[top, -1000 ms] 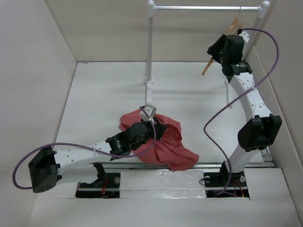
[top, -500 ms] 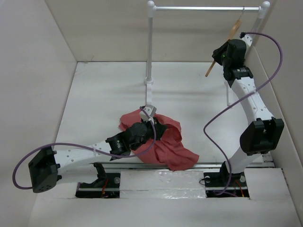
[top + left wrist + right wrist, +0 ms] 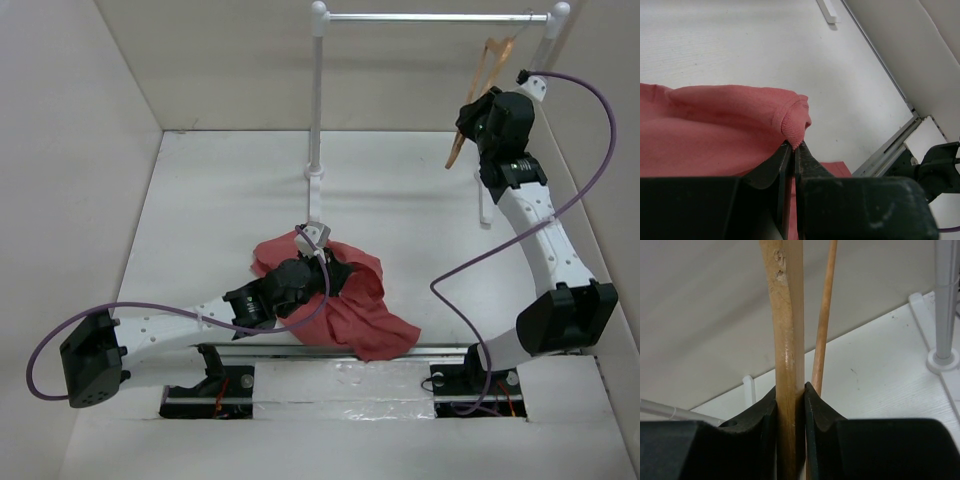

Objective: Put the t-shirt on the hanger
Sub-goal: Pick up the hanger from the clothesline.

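The red-pink t-shirt (image 3: 365, 310) lies crumpled on the table near the front edge. My left gripper (image 3: 335, 276) is shut on a folded hem of it; in the left wrist view the t-shirt (image 3: 715, 125) bunches out just above the pinching left gripper (image 3: 794, 146). The tan wooden hanger (image 3: 468, 112) hangs tilted at the back right, below the rack bar (image 3: 430, 17). My right gripper (image 3: 472, 120) is shut on one of its arms. In the right wrist view the hanger (image 3: 789, 335) stands upright between the right gripper (image 3: 790, 390) pads. I cannot tell whether its hook rests on the bar.
The white rack has a post (image 3: 317, 100) at the back centre and another (image 3: 556, 22) at the back right. Beige walls enclose the table on three sides. A metal rail (image 3: 500, 348) runs along the front edge. The right arm's purple cable (image 3: 590, 170) loops beside the wall.
The right gripper has closed on the hanger's arm and moved right and up; the hanger has tilted more upright. The left arm and t-shirt have not moved.
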Robot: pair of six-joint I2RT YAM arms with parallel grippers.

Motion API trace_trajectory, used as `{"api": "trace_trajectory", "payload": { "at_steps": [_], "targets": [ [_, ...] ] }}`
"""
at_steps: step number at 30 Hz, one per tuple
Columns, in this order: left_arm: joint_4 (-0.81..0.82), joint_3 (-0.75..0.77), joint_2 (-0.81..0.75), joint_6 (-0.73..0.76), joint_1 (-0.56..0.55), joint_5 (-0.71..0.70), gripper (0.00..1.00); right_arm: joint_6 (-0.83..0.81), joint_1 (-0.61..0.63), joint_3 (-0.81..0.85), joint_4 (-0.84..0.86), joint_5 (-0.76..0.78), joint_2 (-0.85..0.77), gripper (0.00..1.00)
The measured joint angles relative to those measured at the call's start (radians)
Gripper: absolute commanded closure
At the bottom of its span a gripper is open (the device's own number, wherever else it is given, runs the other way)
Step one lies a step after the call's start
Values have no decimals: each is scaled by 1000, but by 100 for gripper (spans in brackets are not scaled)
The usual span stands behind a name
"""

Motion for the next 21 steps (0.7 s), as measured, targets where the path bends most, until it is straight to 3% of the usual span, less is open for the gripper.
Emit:
{"api": "trace_trajectory", "payload": {
  "at_steps": [11,21],
  "targets": [
    [-2,0,-5,-1,0,-1,100,-105,60,-55,35,102,-72,100],
    [-23,0,-42,-1,23,-16,100,-76,108,-372,19,73,-286,100]
  ]
}}
